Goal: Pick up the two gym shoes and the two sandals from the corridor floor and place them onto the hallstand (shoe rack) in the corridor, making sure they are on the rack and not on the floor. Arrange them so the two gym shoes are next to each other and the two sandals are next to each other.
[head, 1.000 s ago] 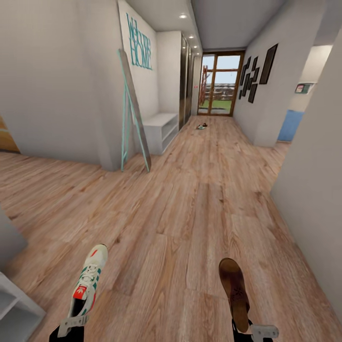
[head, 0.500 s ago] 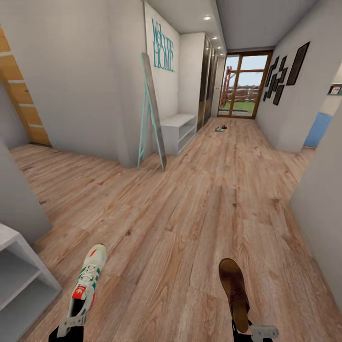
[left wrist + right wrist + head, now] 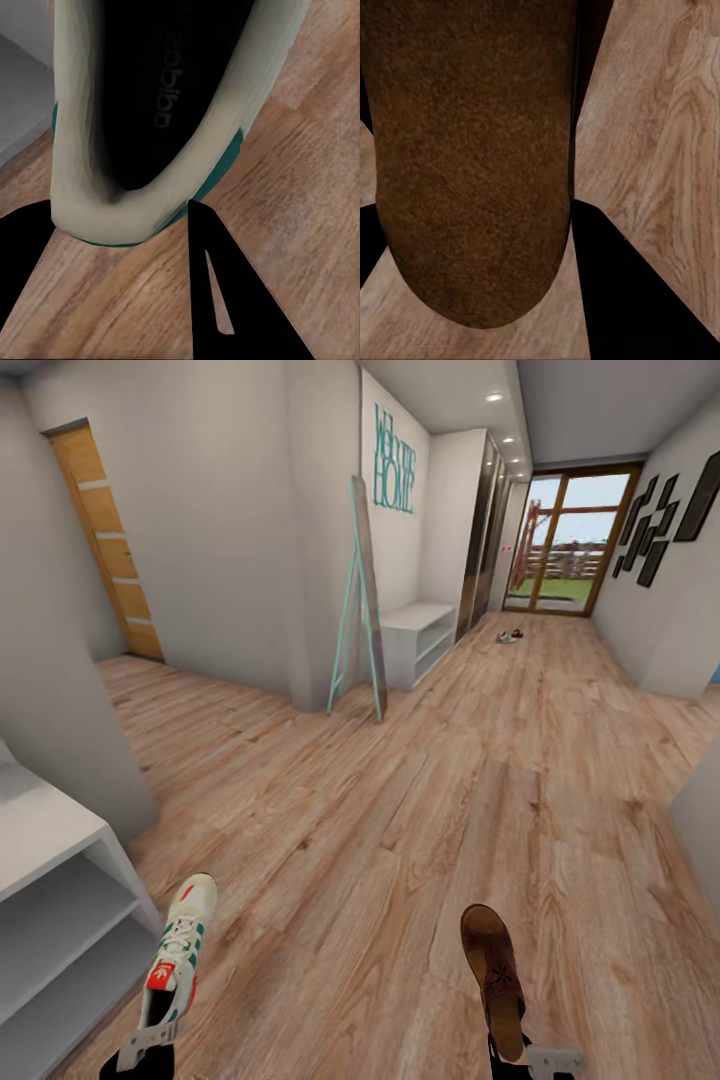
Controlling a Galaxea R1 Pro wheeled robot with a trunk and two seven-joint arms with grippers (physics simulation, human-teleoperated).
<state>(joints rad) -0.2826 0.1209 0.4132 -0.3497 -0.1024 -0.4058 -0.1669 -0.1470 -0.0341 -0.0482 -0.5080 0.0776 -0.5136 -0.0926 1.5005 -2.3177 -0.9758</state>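
left gripper (image 3: 150,1038): clenched on one gym shoe (image 3: 178,952), toe pointing forward, carried above the corridor floor (image 3: 400,810); wrist view looks into the shoe's dark opening (image 3: 150,97)
right gripper (image 3: 525,1055): clenched on one sandal (image 3: 493,975), footbed up, held clear of the floor; wrist view shows its brown footbed (image 3: 472,165)
other shoes (image 3: 510,637): small pair lying on the floor far down the corridor near the glass door; too small to identify
hallstand (image 3: 50,920): judged to be the light grey shelved unit at the robot's left, just beside the held gym shoe; no letters visible here, so not certain
other unit (image 3: 420,640): grey unit under teal wall letters, well apart
step in hand: carrying both items to the rack
advice: keep both grips firm, turn toward the shelves, set each item fully on a shelf, leaving room beside for its mate
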